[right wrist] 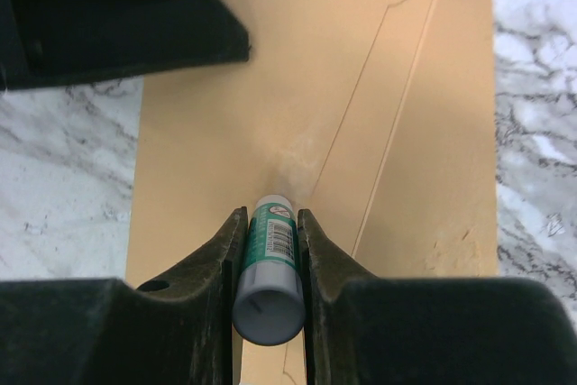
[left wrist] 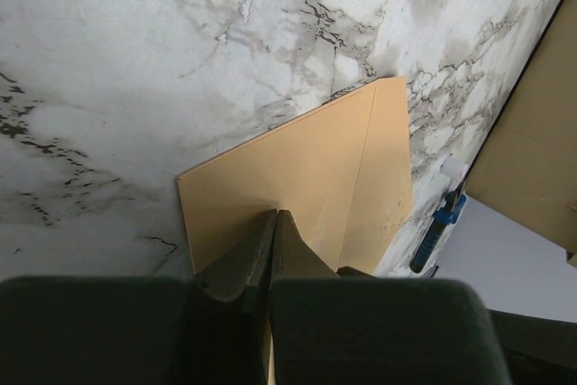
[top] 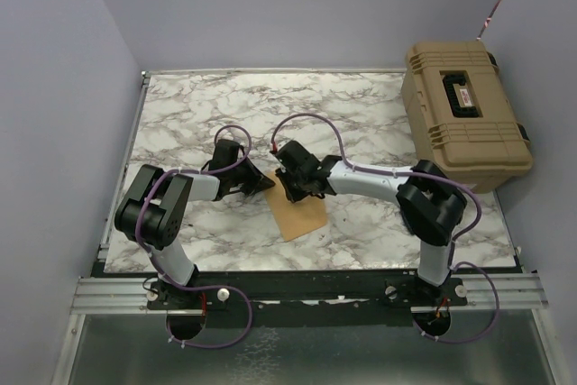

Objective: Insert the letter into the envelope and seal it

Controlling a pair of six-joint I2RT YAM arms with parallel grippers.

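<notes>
Envelope (left wrist: 297, 178): flat on table (left wrist: 135, 60), under both grippers.
Left gripper (left wrist: 273, 223): jaws closed, tips over envelope.
Right gripper (right wrist: 270, 215): jaws clamp glue stick (right wrist: 269, 263) touching envelope.

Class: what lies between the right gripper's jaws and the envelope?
A glue stick, clamped by the right gripper, its tip at the envelope; the right wrist view shows it.

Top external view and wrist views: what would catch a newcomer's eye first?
At the middle of the marble table, the right end effector grips a glue stick, its tip on the envelope, while the shut left end effector rests on the same envelope. A tan case sits at the far right corner.
</notes>
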